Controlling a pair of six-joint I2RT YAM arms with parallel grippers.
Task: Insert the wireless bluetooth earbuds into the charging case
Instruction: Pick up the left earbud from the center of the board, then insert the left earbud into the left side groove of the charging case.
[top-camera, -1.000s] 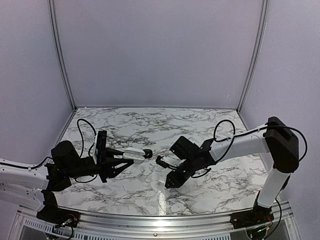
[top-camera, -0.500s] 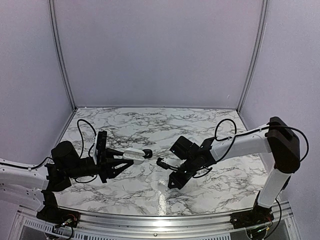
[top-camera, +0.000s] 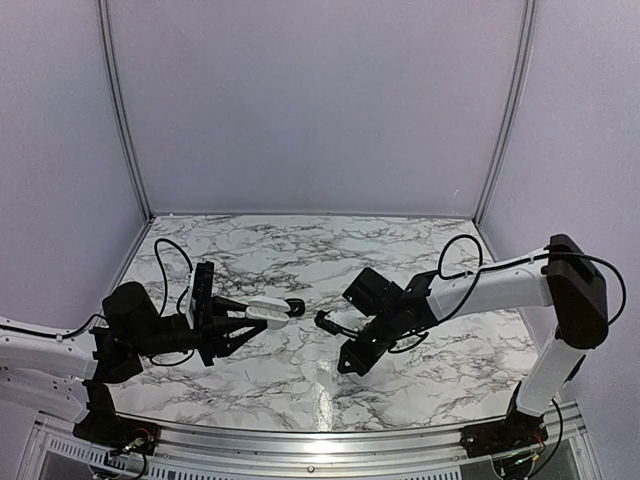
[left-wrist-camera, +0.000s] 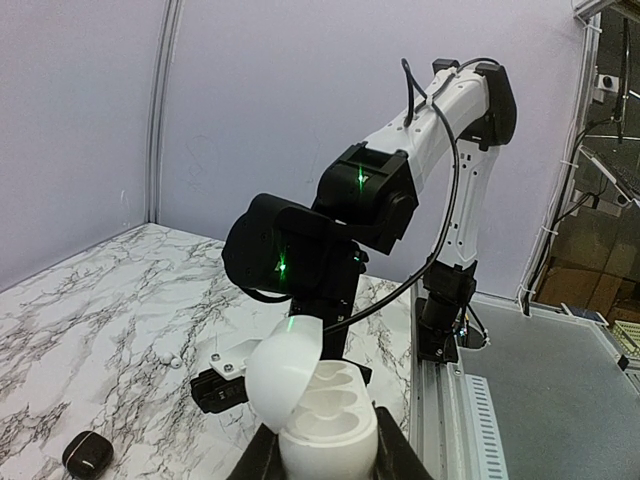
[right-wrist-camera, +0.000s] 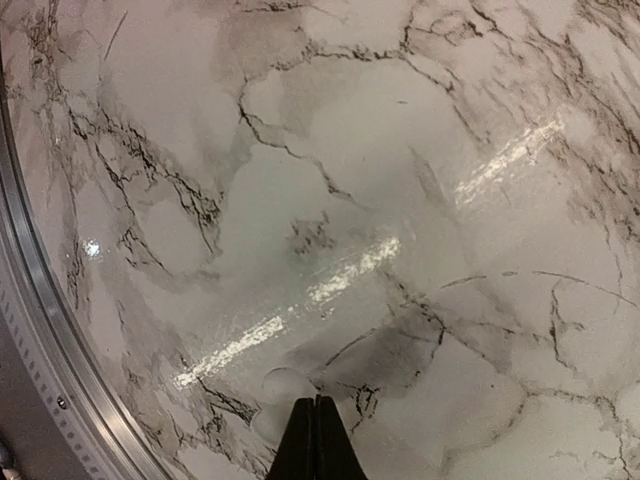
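My left gripper (left-wrist-camera: 325, 452) (top-camera: 262, 311) is shut on the white charging case (left-wrist-camera: 328, 420) (top-camera: 272, 307). It holds the case above the marble with the lid (left-wrist-camera: 282, 368) swung open and both wells bare. My right gripper (top-camera: 346, 366) (right-wrist-camera: 316, 402) points down at the table near the front, jaws pressed together with nothing between them. A small pale rounded piece (right-wrist-camera: 284, 386), perhaps an earbud, lies on the marble against the left side of its tips. Another tiny white earbud-like piece (left-wrist-camera: 175, 362) lies farther back.
A larger black oval object (left-wrist-camera: 88, 452) (top-camera: 296, 304) rests on the marble just beyond the case. The metal front rail (right-wrist-camera: 50, 370) (top-camera: 320, 438) runs close to the right gripper. Grey walls enclose the back and sides.
My right gripper's jaws have closed fully, and its wrist has shifted slightly right, staying low over the table. The left arm and the case have not moved.
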